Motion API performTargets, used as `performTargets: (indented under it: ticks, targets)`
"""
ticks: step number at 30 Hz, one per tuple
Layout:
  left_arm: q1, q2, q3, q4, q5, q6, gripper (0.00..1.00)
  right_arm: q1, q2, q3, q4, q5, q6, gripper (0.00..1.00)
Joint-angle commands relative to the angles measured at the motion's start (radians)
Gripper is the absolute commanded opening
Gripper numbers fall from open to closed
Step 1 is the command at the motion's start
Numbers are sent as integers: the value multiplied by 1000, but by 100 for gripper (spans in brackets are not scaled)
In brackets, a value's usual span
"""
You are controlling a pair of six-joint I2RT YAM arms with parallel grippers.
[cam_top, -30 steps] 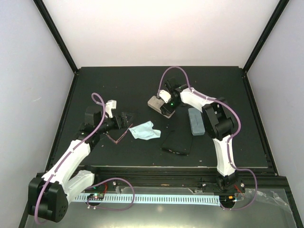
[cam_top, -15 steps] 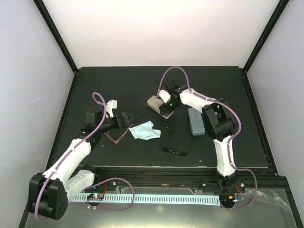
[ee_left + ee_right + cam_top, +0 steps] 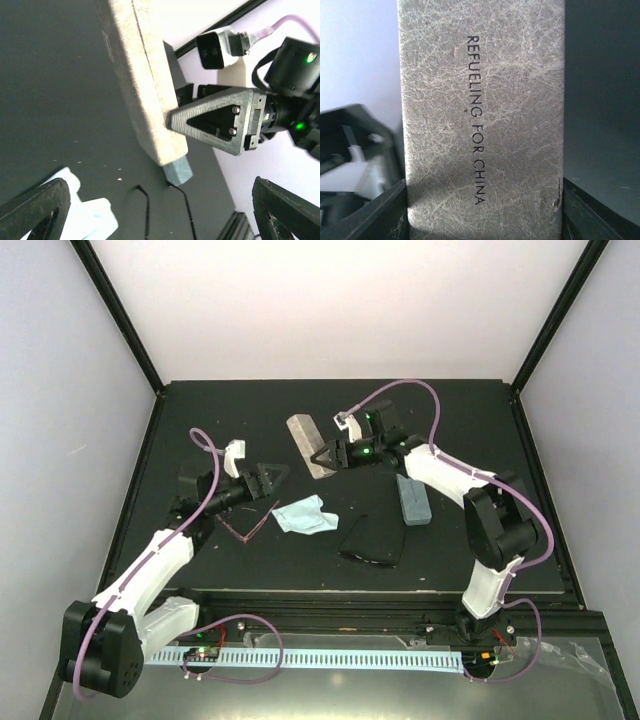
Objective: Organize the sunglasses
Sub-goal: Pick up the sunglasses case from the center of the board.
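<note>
Clamped across the beige-grey case (image 3: 306, 445), the right jaws hold it just above the middle of the overhead view. In the right wrist view the case fills the whole gap between the two fingers (image 3: 367, 215), and the printed line "REFUELING FOR CHINA" runs down its face. The case is clear of the worktop (image 3: 220, 410).

The left jaws are released and spread wide, with nothing between them. They hang left of centre in the overhead view, pointing toward the case. In the left wrist view their two dark fingertips (image 3: 35, 210) sit in the bottom corners, with the case in the upper middle of the frame.

Neither pair of glasses is held; both lie on the worktop. The reddish-pink sunglasses (image 3: 246, 527) lie left of centre, just below the left jaws in the frame and just beside the light blue cloth (image 3: 303, 515). The black sunglasses (image 3: 372, 544) lie in the lower middle of the frame, right of the cloth and near the worktop's front edge. The blue-grey case (image 3: 412, 500) lies flat right of centre, above and to the right of the black pair, just below the right arm in the frame and apart from the beige-grey case.
</note>
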Motion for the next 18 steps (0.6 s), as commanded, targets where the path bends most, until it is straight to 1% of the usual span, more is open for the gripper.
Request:
performTargets:
  ticks: [1, 6, 10, 13, 16, 18]
  targets:
    - [-14, 22, 28, 183, 88, -145, 99, 11, -84, -110, 389, -265, 376, 40]
    - [-33, 88, 31, 383, 171, -280, 99, 39, -144, -195, 590, -369, 566, 41]
    - [-48, 140, 42, 443, 197, -333, 98, 57, -176, -253, 815, -417, 740, 41]
    - [-53, 160, 33, 531, 214, -396, 96, 66, -187, -275, 930, -441, 857, 41]
    - [-56, 165, 23, 625, 218, -465, 90, 74, -190, -284, 986, -456, 911, 41]
    - [-59, 171, 25, 667, 222, -497, 83, 76, -193, -289, 1001, -466, 929, 41]
